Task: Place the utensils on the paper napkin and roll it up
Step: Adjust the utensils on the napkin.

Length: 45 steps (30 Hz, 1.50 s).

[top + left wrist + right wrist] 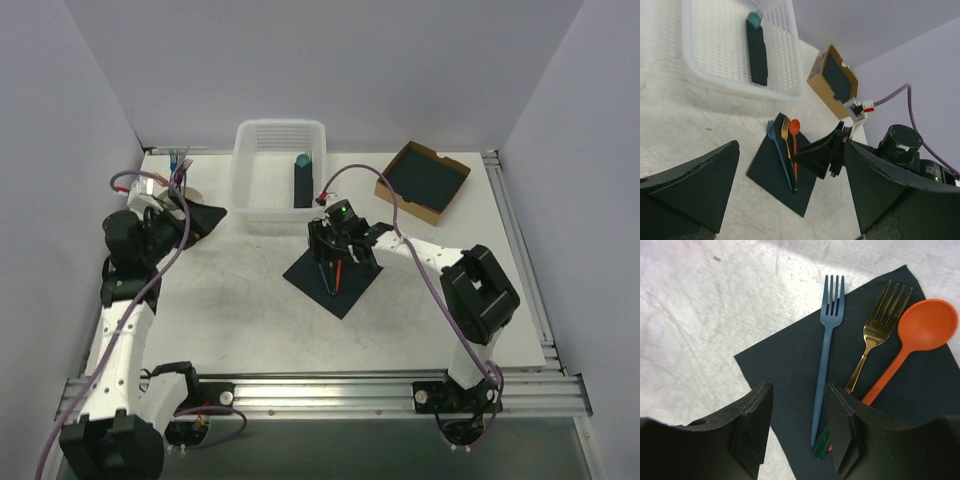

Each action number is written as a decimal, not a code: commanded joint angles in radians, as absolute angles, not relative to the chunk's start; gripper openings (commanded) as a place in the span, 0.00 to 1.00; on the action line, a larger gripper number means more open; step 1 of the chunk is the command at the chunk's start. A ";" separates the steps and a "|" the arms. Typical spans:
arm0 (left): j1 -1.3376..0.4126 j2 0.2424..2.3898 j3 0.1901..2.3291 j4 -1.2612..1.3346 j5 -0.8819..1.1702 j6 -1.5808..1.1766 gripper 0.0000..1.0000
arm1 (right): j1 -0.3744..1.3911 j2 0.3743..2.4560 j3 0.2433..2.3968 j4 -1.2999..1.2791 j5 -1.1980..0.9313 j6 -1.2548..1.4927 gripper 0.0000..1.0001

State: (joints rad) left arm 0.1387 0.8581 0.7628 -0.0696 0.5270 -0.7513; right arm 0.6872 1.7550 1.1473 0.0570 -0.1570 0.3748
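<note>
Judged at the close of placing, rolling not yet begun. Spread flat on the bench (230,300), just in front of the basket (275,218): the napkin (785,365), carrying spoon (927,325), gold fork (875,332) and blue fork (830,315). Laid with heads toward the basket, handles converging away from it, roughly along the napkin's diagonal, blue tines poking past its edge. Hovering over the utensils' heads: right hand (799,405), about half open, straddling the blue fork's tip, seemingly unclamped. Beside the basket's left wall: left hand (200,220), spread wide, holding nothing. Next, likely: pinch a thin paper corner and turn it across the handles.
</note>
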 commanded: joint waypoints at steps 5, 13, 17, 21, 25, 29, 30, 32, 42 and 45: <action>0.008 0.974 0.868 -0.187 0.546 -0.686 0.94 | 0.709 1.885 1.256 0.052 -0.063 0.370 0.42; -0.190 1.034 0.899 -0.271 0.393 -0.609 0.94 | 0.726 1.976 1.319 0.015 -0.006 0.357 0.37; -0.250 1.061 0.885 -0.276 0.336 -0.624 0.94 | 0.732 1.999 1.335 0.005 -0.003 0.356 0.33; -0.270 1.086 0.879 -0.285 0.296 -0.647 0.95 | 0.736 2.017 1.353 -0.021 0.049 0.354 0.33; -0.276 1.100 0.877 -0.295 0.279 -0.652 0.95 | 0.736 2.017 1.336 -0.017 0.063 0.360 0.31; -0.287 1.097 0.874 -0.302 0.264 -0.652 0.95 | 0.738 2.014 1.324 -0.009 0.064 0.373 0.23; -0.290 1.097 0.873 -0.304 0.261 -0.650 0.95 | 0.738 2.011 1.322 -0.008 0.063 0.377 0.22; -0.294 1.098 0.871 -0.308 0.256 -0.646 0.95 | 0.738 2.006 1.316 -0.008 0.061 0.387 0.17; -0.330 1.101 0.874 -0.330 0.222 -0.637 0.96 | 0.750 1.927 1.246 0.069 0.109 0.469 0.08; -0.342 1.106 0.870 -0.316 0.215 -0.644 0.96 | 0.749 1.902 1.227 0.084 0.132 0.495 0.07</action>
State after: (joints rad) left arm -0.3294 1.1034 0.8616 -0.3202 0.2375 -0.6464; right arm 0.7414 1.9808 1.2472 0.0696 0.0753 0.4511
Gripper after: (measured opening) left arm 0.957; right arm 0.114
